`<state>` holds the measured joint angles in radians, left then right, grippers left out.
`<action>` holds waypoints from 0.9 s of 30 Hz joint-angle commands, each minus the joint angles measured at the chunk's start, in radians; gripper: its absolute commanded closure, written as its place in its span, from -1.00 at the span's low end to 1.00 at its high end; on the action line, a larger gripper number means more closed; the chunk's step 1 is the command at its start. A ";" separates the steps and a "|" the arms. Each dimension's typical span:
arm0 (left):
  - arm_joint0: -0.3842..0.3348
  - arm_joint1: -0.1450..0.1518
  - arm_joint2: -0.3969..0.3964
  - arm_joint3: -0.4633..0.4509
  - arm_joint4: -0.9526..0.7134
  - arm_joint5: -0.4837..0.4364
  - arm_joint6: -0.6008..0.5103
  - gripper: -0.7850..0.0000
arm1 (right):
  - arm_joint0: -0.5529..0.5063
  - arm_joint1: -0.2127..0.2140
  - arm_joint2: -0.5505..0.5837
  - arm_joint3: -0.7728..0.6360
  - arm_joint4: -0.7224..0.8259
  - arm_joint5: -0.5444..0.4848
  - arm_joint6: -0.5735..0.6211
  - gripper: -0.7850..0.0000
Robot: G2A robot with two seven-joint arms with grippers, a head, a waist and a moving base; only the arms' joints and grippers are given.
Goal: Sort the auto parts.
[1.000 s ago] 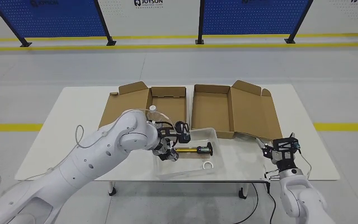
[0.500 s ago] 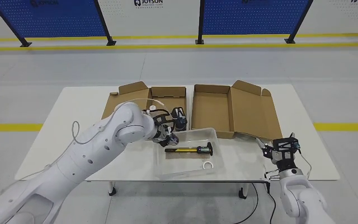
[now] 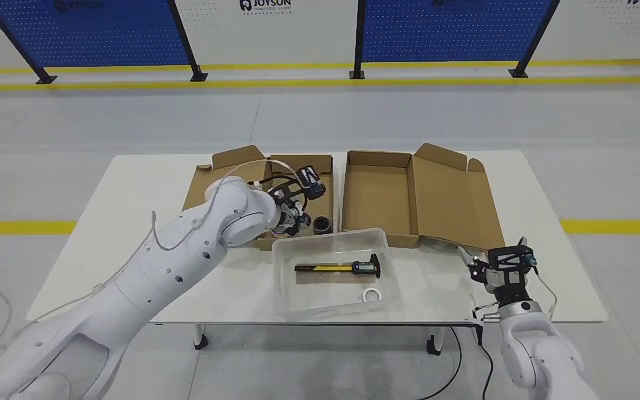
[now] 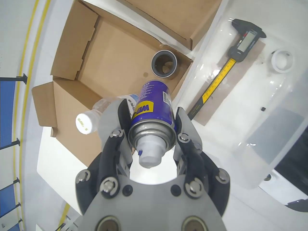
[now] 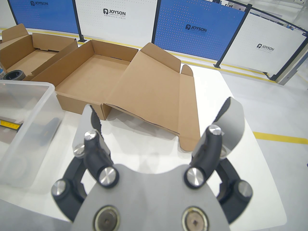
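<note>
**Spray can held over the left box, right arm idle at the front edge**

Closest to the front edge of the table [image 3: 150,220], on its right side, the right gripper [image 5: 160,111] sits with its fingers spread wide and nothing between them. It is close to the lid flap of the right cardboard box.

A little further in, near the middle of the table, is the clear plastic bin [image 3: 330,238]. A caliper [image 3: 340,267] with a yellow scale lies on its floor. A small white ring [image 3: 371,297] sits nearer the front wall, apart from the caliper.

Just behind the bin, the left gripper [image 4: 151,111] is clamped on the sides of a blue spray can [image 4: 154,104]. The can's white nozzle faces back toward the wrist. It is held at a tilt over the left cardboard box [image 4: 113,49], above the corner nearest the bin.

On the floor of that box, a black ring [image 4: 164,63] stands in the same corner. A clear bottle [image 4: 96,116] with a white cap lies beside the gripper.

The right cardboard box [image 3: 378,205] lies open beside the left one, its lid flap folded out toward the right.
</note>
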<state>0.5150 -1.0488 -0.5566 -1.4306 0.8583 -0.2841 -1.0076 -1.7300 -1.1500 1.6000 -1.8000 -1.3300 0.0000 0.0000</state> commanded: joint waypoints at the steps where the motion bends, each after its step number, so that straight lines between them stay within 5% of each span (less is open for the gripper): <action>1: -0.012 -0.014 0.018 0.024 0.023 0.004 0.002 1.00 | 0.000 0.000 0.000 0.000 0.000 0.000 0.000 -1.00; 27: -0.114 -0.194 0.159 0.338 0.085 -0.077 -0.009 1.00 | 0.000 0.000 0.000 0.000 0.000 0.000 0.000 -1.00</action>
<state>0.4042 -1.2351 -0.4016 -1.1080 0.9405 -0.3572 -1.0149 -1.7300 -1.1500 1.6000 -1.8000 -1.3300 0.0000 0.0000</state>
